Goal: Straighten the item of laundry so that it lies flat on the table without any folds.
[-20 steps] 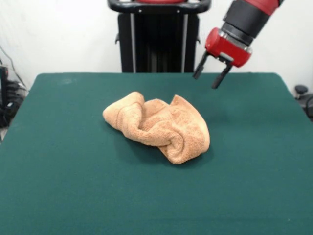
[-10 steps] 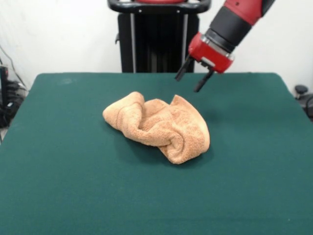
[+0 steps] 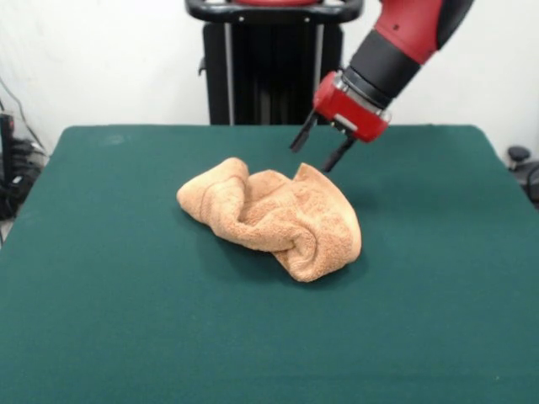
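The light orange-tan terry towel (image 3: 274,216) lies crumpled in a bunched heap near the middle of the dark green table (image 3: 101,278), with thick folds and a rolled lump at its front right. My gripper (image 3: 312,156) hangs open and empty just above and behind the towel's far right corner, tilted down to the left. Its two black fingers (image 3: 301,136) stand apart and do not touch the cloth. The red wrist and black forearm come down from the top right.
The robot's black pedestal (image 3: 271,63) stands behind the table's far edge. Cables and dark equipment (image 3: 13,172) sit off the table's left side, and a dark object (image 3: 522,164) off its right side.
The gripper has moved left and down across the far side of the table, from well right of the towel to just above its far right corner. It stayed open. The towel has not moved.
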`<state>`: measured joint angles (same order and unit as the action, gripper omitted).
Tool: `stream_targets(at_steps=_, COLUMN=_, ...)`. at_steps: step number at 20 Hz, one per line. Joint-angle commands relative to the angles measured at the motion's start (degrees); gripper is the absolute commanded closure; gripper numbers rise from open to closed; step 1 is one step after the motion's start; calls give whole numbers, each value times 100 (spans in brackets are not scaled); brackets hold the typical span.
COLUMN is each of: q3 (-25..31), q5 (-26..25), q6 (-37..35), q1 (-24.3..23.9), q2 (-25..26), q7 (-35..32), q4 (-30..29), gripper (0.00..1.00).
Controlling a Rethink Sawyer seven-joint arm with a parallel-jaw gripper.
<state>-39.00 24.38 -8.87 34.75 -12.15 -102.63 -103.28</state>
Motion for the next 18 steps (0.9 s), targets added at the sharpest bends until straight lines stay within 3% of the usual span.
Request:
stream_targets(at_steps=1, q3=137, q5=704, q6=-17, q1=228, q2=453, q7=-1733, q4=828, gripper=0)
stream_targets(at_steps=18, q3=-341, q5=1430, q6=-602, q1=715, q2=1109, q7=-1947, q4=1262, gripper=0)
